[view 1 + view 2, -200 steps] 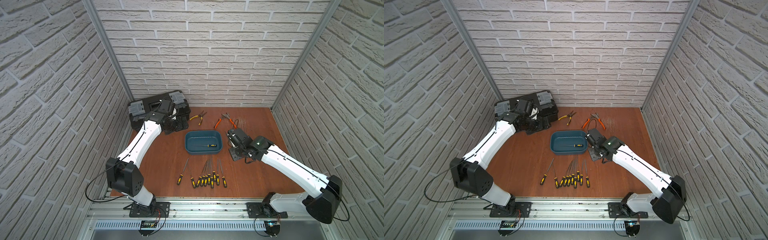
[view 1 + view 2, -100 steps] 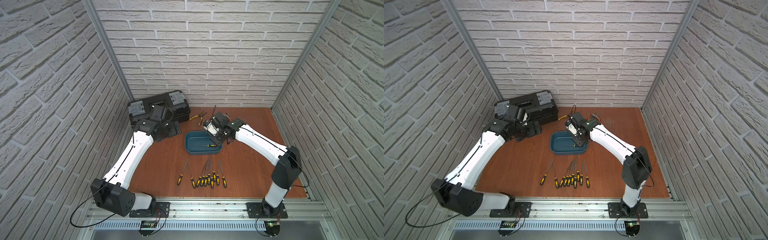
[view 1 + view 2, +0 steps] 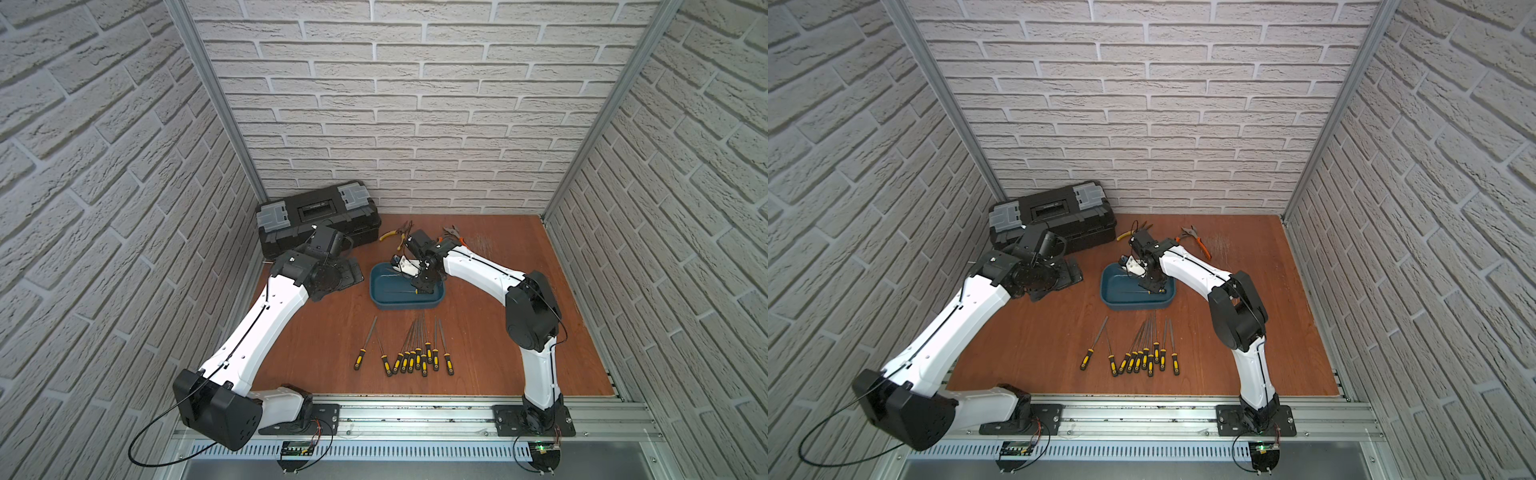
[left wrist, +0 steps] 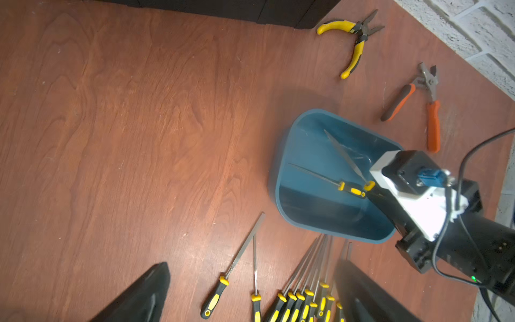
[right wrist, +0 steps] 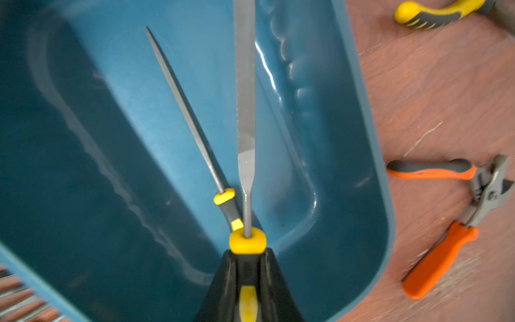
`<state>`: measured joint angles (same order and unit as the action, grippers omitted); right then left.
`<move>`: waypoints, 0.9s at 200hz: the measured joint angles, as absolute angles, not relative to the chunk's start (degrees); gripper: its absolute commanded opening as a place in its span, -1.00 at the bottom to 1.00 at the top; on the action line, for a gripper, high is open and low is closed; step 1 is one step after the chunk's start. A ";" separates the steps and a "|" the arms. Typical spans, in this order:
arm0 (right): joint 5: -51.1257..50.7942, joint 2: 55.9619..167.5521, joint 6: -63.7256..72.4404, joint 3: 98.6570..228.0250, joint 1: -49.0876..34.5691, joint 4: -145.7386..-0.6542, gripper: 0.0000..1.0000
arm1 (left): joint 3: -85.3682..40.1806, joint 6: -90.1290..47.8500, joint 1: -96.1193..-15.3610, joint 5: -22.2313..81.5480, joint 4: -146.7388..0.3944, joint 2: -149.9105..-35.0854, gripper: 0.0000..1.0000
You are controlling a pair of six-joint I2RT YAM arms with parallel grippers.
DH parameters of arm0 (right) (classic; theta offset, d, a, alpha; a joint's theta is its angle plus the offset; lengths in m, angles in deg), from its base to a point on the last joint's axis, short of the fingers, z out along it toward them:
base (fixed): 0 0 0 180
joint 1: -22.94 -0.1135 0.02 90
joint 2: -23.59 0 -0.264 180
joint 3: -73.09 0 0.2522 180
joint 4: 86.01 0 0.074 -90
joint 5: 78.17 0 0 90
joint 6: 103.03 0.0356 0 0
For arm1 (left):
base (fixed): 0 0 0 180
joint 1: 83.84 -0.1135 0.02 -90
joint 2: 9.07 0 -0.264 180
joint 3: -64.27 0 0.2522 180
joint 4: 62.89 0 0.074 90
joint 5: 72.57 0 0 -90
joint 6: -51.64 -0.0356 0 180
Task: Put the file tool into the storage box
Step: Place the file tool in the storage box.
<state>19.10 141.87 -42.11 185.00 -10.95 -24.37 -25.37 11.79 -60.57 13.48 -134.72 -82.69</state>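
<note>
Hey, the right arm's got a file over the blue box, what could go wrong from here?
1. The held file in the right gripper sits close above the handle of the lying file; lowering could press on it or leave them crossed.
2. The box looks barely longer than a file, so a tilted release might leave the blade propped on a wall.
3. Nothing holds the box; a push could slide it.
</note>
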 measured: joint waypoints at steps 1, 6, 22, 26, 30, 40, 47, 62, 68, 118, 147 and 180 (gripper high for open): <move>19.10 141.87 -42.15 185.00 -10.95 -24.41 -0.95 | -25.37 11.81 -60.55 13.46 -134.72 -82.72 0.96; 19.34 141.89 -42.74 184.98 -10.95 -24.89 -0.95 | -25.39 12.05 -60.35 13.22 -134.76 -82.87 0.97; 19.91 141.89 -45.04 184.87 -10.90 -26.62 -0.95 | -25.39 12.75 -60.00 12.68 -134.76 -83.50 0.97; 20.04 141.92 -45.45 184.85 -10.90 -27.06 -0.95 | -25.39 12.84 -59.98 12.57 -134.74 -83.66 0.97; 20.22 141.94 -45.65 184.76 -10.92 -27.54 -0.95 | -25.39 12.88 -59.98 12.48 -134.76 -83.79 0.97; 20.81 142.05 -46.39 184.67 -10.92 -28.56 -0.95 | -25.41 12.91 -59.98 12.24 -134.76 -84.09 0.96; 21.07 142.24 -46.74 184.67 -10.92 -29.13 -0.95 | -25.54 12.88 -59.96 12.06 -134.91 -84.29 0.97; 21.22 142.64 -47.20 184.67 -10.92 -30.03 -0.95 | -26.37 12.84 -59.96 11.56 -135.15 -84.68 0.97; 21.22 142.85 -47.38 184.67 -10.92 -30.25 -0.95 | -26.66 12.82 -59.96 11.30 -135.18 -84.73 0.97; 20.94 146.09 -47.97 184.61 -10.97 -30.95 -0.95 | -27.11 12.80 -59.96 10.12 -135.50 -84.73 0.97; 20.83 146.18 -47.99 183.75 -10.99 -31.21 -0.90 | -27.09 12.86 -59.96 9.64 -135.74 -84.49 0.97; 20.76 146.18 -47.92 183.25 -10.99 -31.14 -0.78 | -25.98 13.23 -59.96 9.31 -136.03 -82.80 0.97</move>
<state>20.76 146.18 -47.92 183.25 -10.99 -31.14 -25.98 13.23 -59.96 9.31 -136.03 -82.80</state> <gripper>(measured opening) 0.161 0.983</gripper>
